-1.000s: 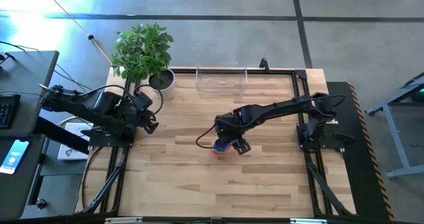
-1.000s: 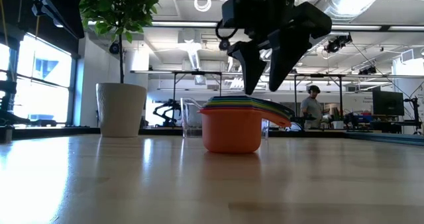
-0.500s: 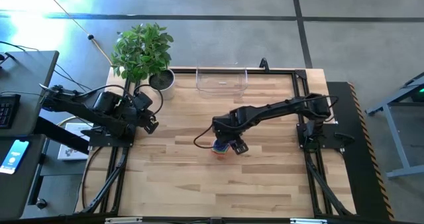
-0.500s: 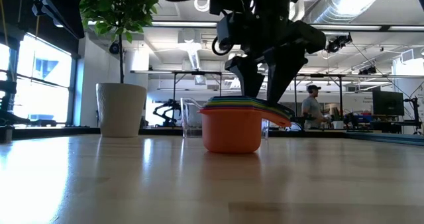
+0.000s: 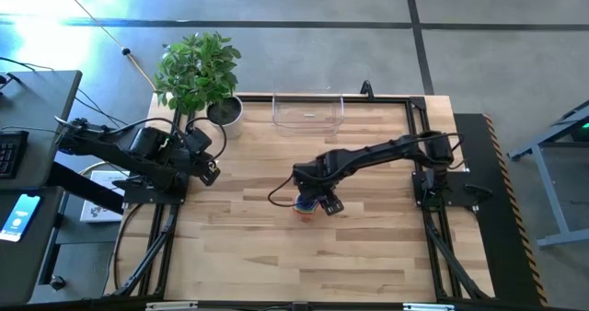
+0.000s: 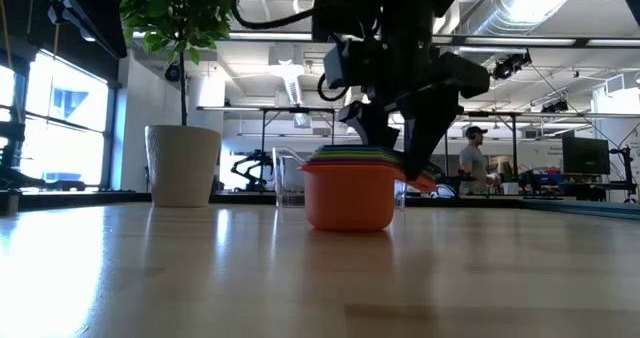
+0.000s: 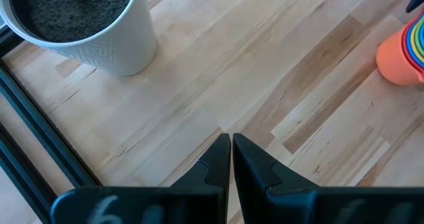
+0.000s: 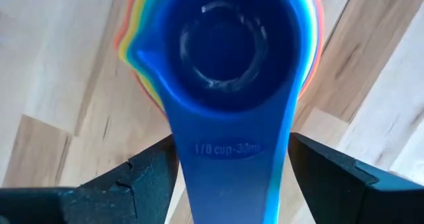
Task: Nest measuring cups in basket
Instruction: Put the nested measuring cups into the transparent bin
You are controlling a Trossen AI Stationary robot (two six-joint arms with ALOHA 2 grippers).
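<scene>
The measuring cups point(image 5: 302, 204) stand nested in one stack at mid-table, the orange one point(image 6: 348, 196) outermost with its base on the wood and a blue one point(image 8: 222, 42) innermost on top. Their flat handles point(image 6: 420, 173) fan out to one side. My right gripper point(image 8: 233, 151) is open, lowered over the stack from above, one finger on either side of the blue handle. My left gripper point(image 7: 230, 144) is shut and waits near the table's left edge point(image 5: 210, 173), far from the stack point(image 7: 404, 52). The clear basket point(image 5: 307, 111) sits at the far edge. My right gripper points down over the stacked handles, with the blue cup's handle point(image 8: 232, 184) lying between its open fingers point(image 8: 149, 177). The fingers run close along both edges of that handle. I cannot tell whether they touch it. The stack stands upright on the table.
A white pot point(image 5: 225, 110) with a leafy plant stands at the far left corner, next to the basket. Bare wood point(image 5: 276, 256) lies between the stack and the near edge. Black frame rails run along both sides of the table.
My right gripper has come down onto the stack and shifted slightly toward the table's left. Its fingers, above the cups a second ago, now reach down past the handles. The stack has stayed in place.
</scene>
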